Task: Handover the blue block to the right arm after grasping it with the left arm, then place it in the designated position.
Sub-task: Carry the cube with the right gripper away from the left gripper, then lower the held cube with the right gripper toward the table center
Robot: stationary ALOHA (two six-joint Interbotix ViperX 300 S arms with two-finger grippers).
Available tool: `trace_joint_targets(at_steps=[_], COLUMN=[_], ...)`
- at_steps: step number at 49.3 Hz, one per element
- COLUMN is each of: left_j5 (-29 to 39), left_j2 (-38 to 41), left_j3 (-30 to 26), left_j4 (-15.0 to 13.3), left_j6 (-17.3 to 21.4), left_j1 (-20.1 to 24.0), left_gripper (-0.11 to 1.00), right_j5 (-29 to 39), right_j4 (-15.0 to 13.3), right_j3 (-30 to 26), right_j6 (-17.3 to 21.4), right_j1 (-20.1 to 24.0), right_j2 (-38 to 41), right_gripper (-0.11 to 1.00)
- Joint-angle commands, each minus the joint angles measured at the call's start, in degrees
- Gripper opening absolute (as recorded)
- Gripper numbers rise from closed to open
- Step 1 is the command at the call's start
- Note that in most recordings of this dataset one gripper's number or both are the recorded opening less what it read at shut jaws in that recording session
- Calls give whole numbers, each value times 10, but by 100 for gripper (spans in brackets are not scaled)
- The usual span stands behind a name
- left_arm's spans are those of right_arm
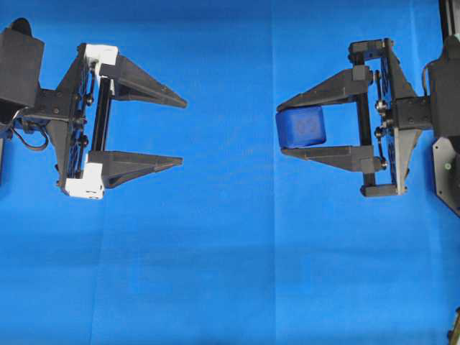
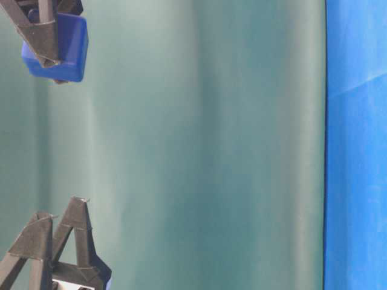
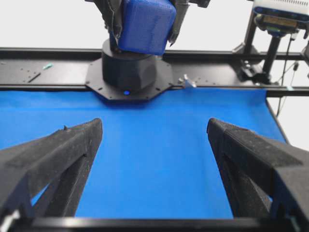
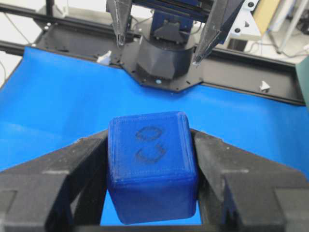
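**benchrat:** So where's the blue block (image 1: 300, 128) right now? Overhead, I see it pinched between the fingers of the right gripper (image 1: 289, 127), out near the tips, over at about 3 o'clock from the middle of the blue cloth (image 1: 230, 273).

**aloha_fan:** Yep, right arm has it, jaws pressed on two opposite faces. The right wrist view shows it wedged snug, with the marked face up. It's a cube, so there's no long axis to fuss over. The left gripper (image 1: 178, 132) is spread wide with nothing in it, sitting at 9 o'clock, well apart from the block.

**benchrat:** So the handover looks done?

**aloha_fan:** I'd say so. The side view has the block hanging clear of the cloth. What's left is the placing, and the right arm is the only one near it. I can't see any marked spot, though.
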Motion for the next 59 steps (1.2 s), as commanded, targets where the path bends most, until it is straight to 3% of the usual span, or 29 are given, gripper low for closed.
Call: trace_joint_targets(at_steps=[1, 18, 43, 59], left_j5=[-3, -2, -2, -2], left_j2=[-4, -4, -4, -4], left_j3=[-12, -12, -13, -13], left_j4=[1, 1, 1, 1], left_j6=[-1, -2, -2, 0], left_j1=[-1, -1, -1, -1], left_gripper=[93, 93, 93, 93], right_j5=[-2, 11, 143, 200], right_j4=[1, 2, 2, 3], right_j3=[-12, -12, -25, -35], right_j6=[1, 4, 63, 69], right_j1=[1, 5, 23, 37], right_j2=[-5, -6, -4, -1], right_gripper=[42, 42, 42, 42])
